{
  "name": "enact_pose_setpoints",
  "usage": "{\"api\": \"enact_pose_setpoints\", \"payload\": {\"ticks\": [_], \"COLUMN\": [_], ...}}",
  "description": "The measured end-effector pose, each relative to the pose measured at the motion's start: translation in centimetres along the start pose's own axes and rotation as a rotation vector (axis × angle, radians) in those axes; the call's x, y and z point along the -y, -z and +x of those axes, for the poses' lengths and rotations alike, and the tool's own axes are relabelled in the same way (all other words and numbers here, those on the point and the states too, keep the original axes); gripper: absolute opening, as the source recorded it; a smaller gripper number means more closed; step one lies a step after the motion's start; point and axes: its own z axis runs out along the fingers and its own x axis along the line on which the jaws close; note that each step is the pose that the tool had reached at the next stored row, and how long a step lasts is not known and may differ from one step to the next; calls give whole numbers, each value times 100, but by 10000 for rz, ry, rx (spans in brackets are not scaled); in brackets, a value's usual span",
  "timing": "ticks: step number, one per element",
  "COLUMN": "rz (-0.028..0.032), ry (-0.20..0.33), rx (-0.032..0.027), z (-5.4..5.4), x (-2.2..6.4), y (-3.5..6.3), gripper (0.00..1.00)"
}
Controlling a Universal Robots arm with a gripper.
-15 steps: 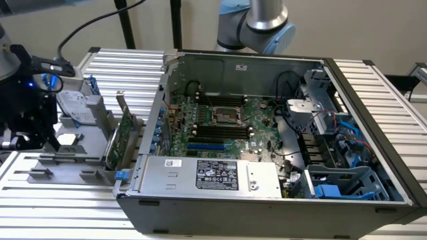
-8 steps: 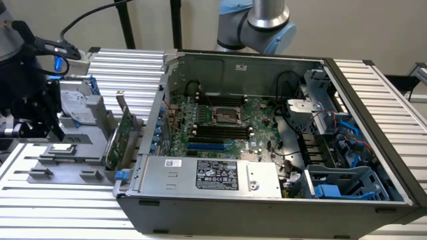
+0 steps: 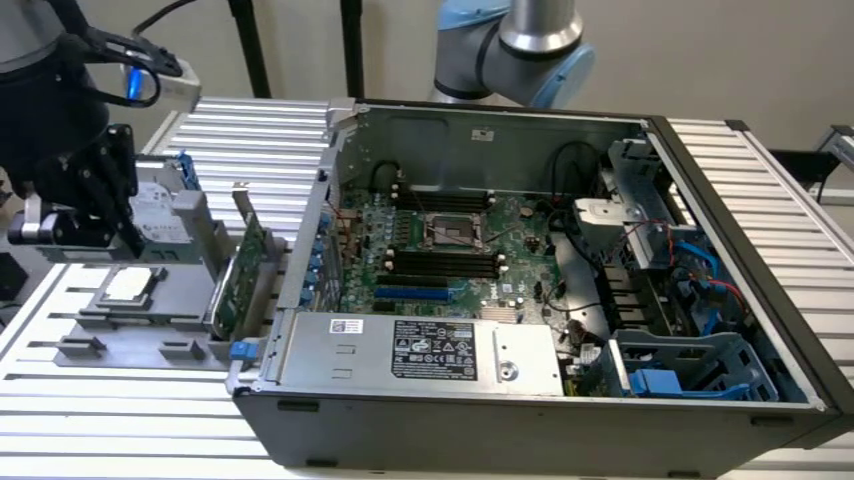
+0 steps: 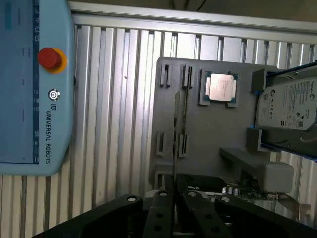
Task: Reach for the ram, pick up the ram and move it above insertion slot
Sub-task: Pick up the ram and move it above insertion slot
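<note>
The gripper point(image 4: 174, 191) points down over the grey moulded tray point(image 4: 208, 139). Its black fingers point(image 4: 161, 198) are drawn close together on the ram point(image 4: 176, 134), which runs away from the wrist camera as a thin edge-on strip. Seen this way, its chips and label cannot be made out. In the exterior view the black wrist hangs at the exterior view's left, well apart from the open computer case point(image 3: 534, 420). The pale blue and silver joints of the arm point(image 3: 527, 45) rise behind the case and are cut off by the frame.

The tray is matte grey plastic with small slotted holders. A square processor point(image 4: 220, 88) with a shiny metal lid lies flat in one recess. A silver hard drive point(image 4: 290, 106) with a white label stands in another, partly cropped. The wider green expansion card point(image 3: 240, 270) stands upright at the tray's edge beside the case. Everything rests on a ribbed aluminium table point(image 4: 114, 99). A light blue teach pendant point(image 4: 29, 74) with a red button point(image 4: 49, 58) lies on it. Inside the case, long black memory slots point(image 3: 447, 262) lie on the green motherboard.
</note>
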Motion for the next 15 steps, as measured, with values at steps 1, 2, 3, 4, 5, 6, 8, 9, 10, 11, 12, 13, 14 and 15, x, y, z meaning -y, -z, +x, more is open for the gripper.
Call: {"api": "enact_pose_setpoints", "payload": {"ticks": [1,2,3,4,5,6,8,9,10,11,12,13,14,15], "rz": [2,1,4,5,6,7,11,11,14,16,17,19,21,23], "ry": [7,14,20,27,33,39,49,54,57,60,61,62,63,63], "rx": [23,46,70,95,121,147,202,227,257,287,319,355,388,414], "z": [1,2,3,4,5,6,8,9,11,13,14,16,18,20], "x": [36,73,109,146,187,225,302,340,383,427,471,519,563,607], "y": [35,72,105,139,175,207,270,301,329,355,380,404,423,438], "gripper": [14,14,14,14,14,14,14,14,14,14,14,14,14,14]}}
